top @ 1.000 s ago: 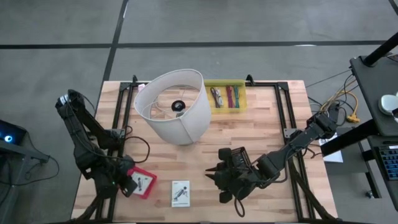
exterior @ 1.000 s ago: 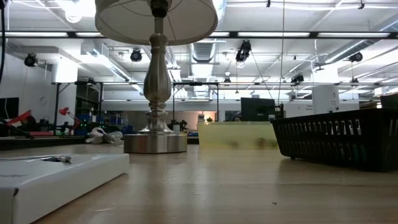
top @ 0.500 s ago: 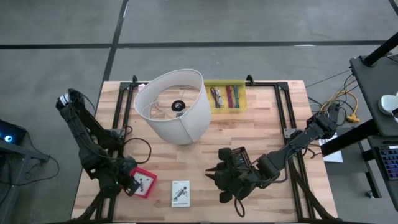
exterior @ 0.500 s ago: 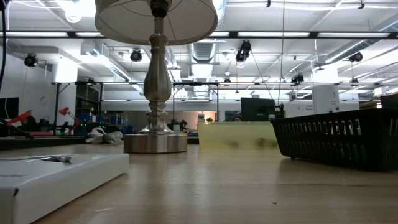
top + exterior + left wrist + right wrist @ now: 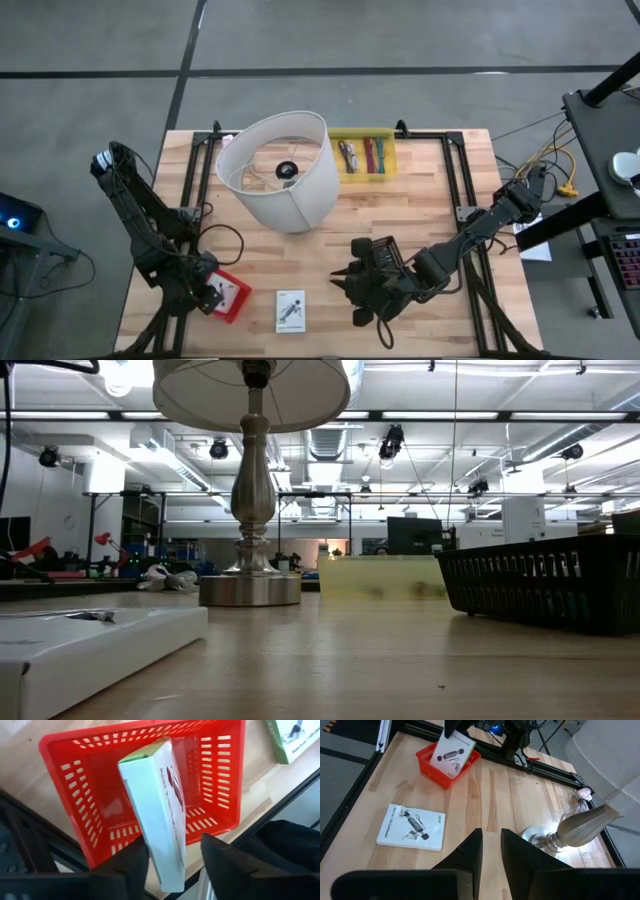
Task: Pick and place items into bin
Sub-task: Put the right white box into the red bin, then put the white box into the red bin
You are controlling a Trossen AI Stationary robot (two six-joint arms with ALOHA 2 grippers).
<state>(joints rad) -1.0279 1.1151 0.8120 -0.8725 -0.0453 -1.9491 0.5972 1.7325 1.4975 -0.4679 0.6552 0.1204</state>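
A red slotted bin (image 5: 235,295) sits near the table's front left corner. A white printed card box (image 5: 155,805) stands tilted in the red bin (image 5: 215,780), its lower end on the bin's floor. Its upper end lies between the fingers of my left gripper (image 5: 172,857), which is open above it. In the right wrist view, the same box (image 5: 451,749) leans up out of the bin. A second white card box (image 5: 290,310) lies flat on the table. My right gripper (image 5: 491,832) hovers mid-table, its fingers a narrow gap apart with nothing between them. My left gripper comes from above over the box's upper end (image 5: 167,870). The box's edge lies against one finger (image 5: 132,865), and a gap shows at the other finger (image 5: 225,865). I cannot tell whether that finger truly touches the box. The box's lower end rests in the red bin.
A lamp with a large white shade (image 5: 283,170) stands at the far middle, its metal base (image 5: 545,837) well away from my right gripper. A yellow tray (image 5: 363,155) of pen-like tools sits beside it. A black mesh basket (image 5: 375,258) stands by my right arm.
My left arm has shifted a little toward the table's right edge. The white box, whose printed face showed over the red bin from above, now shows less of that face, and more of the bin's red is visible.
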